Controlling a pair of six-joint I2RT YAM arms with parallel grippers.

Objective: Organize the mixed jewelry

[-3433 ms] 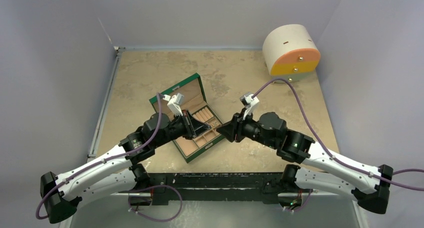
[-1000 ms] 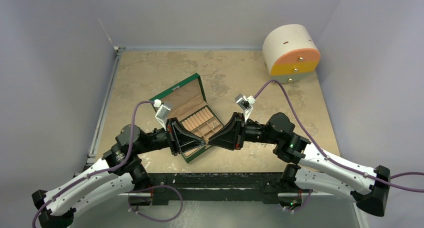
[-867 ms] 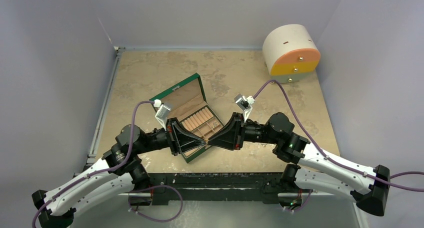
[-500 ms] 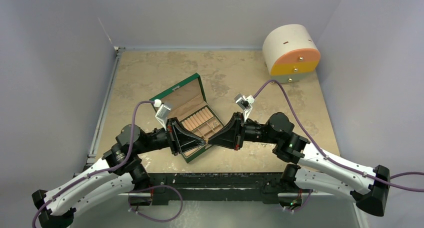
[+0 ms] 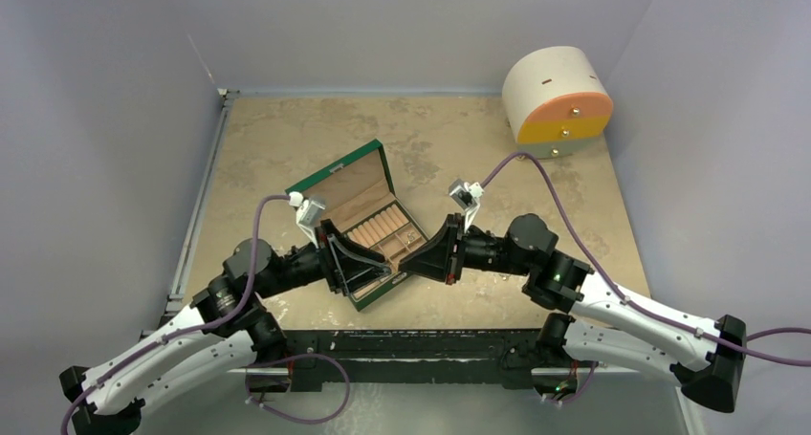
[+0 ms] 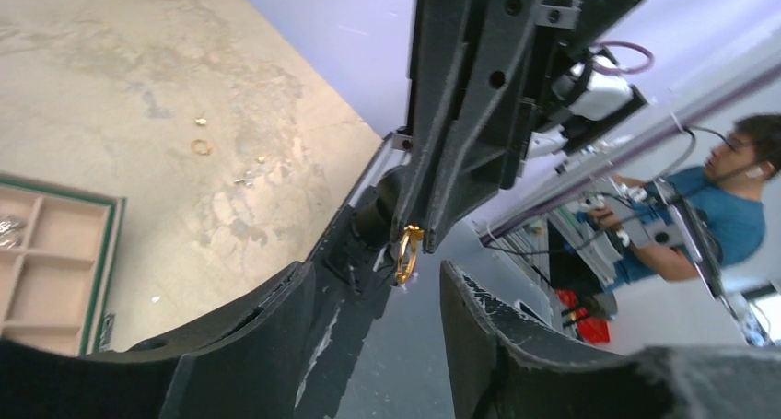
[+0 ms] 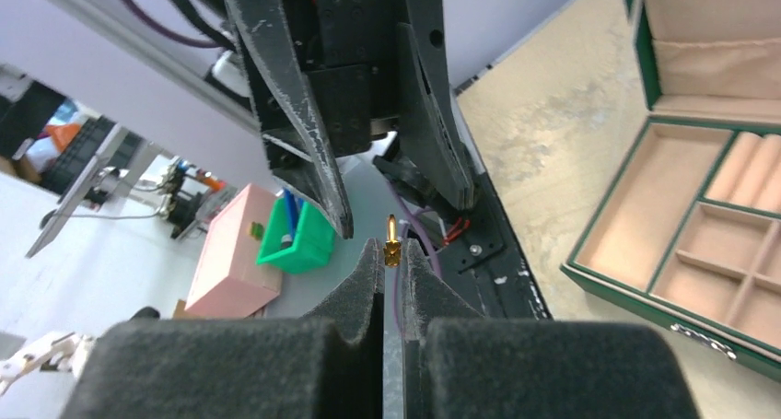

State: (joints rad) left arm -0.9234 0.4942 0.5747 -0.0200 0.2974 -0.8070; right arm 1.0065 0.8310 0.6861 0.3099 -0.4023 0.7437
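A small gold ring (image 6: 405, 253) hangs in the air, pinched at its top by my right gripper (image 7: 393, 249), which is shut on the ring (image 7: 391, 239). My left gripper (image 6: 373, 276) faces it tip to tip and stands open, its fingers (image 7: 304, 115) on either side of the ring without touching it. Both grippers meet above the near corner of the open green box (image 5: 337, 170). More loose jewelry lies on the table: a gold ring (image 6: 200, 146) and tiny pieces (image 6: 244, 180) near it. A silvery piece (image 6: 7, 230) sits in one box compartment.
The green box (image 7: 594, 273) has tan compartments and ring rolls, with its lid propped open toward the back left. A round white-and-orange drawer cabinet (image 5: 558, 100) stands at the back right corner. The table's black front edge runs just below the grippers.
My left gripper has opened and let go of the gold ring, and pulled back slightly to the left. The right gripper closed on the ring and keeps it.
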